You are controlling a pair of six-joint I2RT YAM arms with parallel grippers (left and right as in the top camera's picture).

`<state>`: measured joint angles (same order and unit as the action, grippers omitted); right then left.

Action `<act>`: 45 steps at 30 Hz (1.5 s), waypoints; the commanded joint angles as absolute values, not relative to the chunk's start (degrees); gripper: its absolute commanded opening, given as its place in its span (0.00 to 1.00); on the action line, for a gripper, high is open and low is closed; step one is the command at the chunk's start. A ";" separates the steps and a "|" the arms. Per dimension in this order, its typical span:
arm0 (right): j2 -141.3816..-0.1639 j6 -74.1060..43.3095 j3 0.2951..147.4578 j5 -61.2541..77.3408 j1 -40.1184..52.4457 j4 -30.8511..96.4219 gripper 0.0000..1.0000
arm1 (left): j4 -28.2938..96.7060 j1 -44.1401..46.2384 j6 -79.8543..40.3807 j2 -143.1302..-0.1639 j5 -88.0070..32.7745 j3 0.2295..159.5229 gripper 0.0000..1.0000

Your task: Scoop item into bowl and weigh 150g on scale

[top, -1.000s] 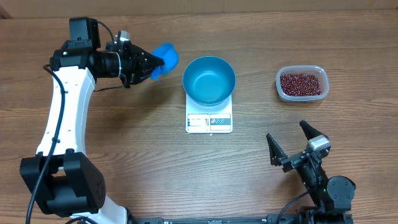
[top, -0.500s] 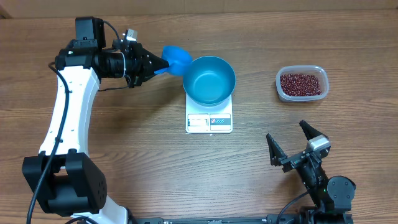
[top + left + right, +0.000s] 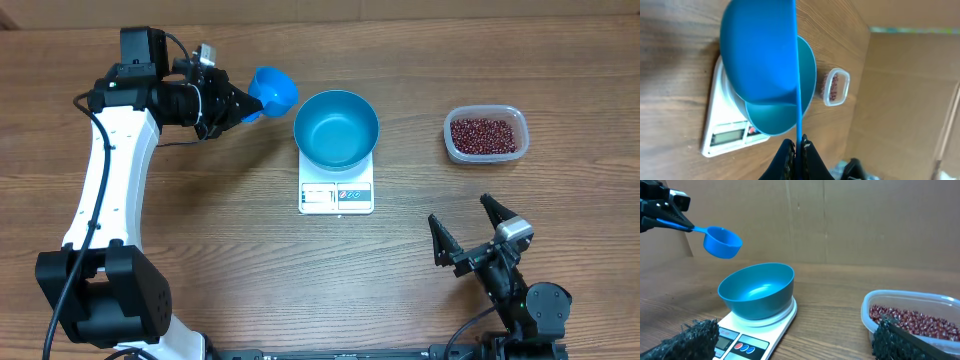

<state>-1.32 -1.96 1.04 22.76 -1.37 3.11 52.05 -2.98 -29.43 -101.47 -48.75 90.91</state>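
Overhead view of a weighing job barely begun: the left gripper (image 3: 243, 108) is clenched on the handle of a small blue scoop (image 3: 273, 88), which hangs in the air just left of the blue bowl (image 3: 336, 130) and shows a bare, empty cup. The bowl already sits on the white digital scale (image 3: 336, 197) at the middle of the counter (image 3: 250, 260), so that part of the set-up is done (the display is too small to read). Its inside is clean blue in both the overhead and right wrist views, with not a single bean in it.

All the red-brown beans (image 3: 486, 134) lie in the clear plastic tub (image 3: 484, 108) at the far right, well apart from the bowl and on the opposite side from the scoop. The right gripper (image 3: 459, 207) rests near the front edge of the counter with its jaws spread wide, holding nothing.

By this evidence, nearly everything remains: the scoop must cross over to the tub, fill, tip into the bowl, and repeat until the scale reads the target weight.
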 commanded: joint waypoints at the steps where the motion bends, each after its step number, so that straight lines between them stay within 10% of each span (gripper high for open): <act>1: -2.22 -3.25 0.47 23.29 -1.06 3.14 1.00 | 51.90 -2.98 -19.73 -100.07 -43.62 91.98 0.04; 7: -2.66 -3.25 0.47 23.29 -1.06 3.14 1.00 | 51.57 -3.03 -19.81 -100.07 -26.87 90.15 0.04; 29: -2.76 -3.25 0.47 23.27 -1.06 3.14 1.00 | 10.74 -14.02 -24.82 -100.07 -47.64 57.87 0.06; 39: -2.76 -3.27 0.47 23.27 -1.06 3.14 1.00 | 11.31 -14.20 -24.45 -100.07 -43.90 54.65 0.17; 45: -2.76 -3.27 0.47 23.27 -1.06 3.14 1.00 | 15.38 -14.24 -24.38 -100.07 -39.81 54.35 0.46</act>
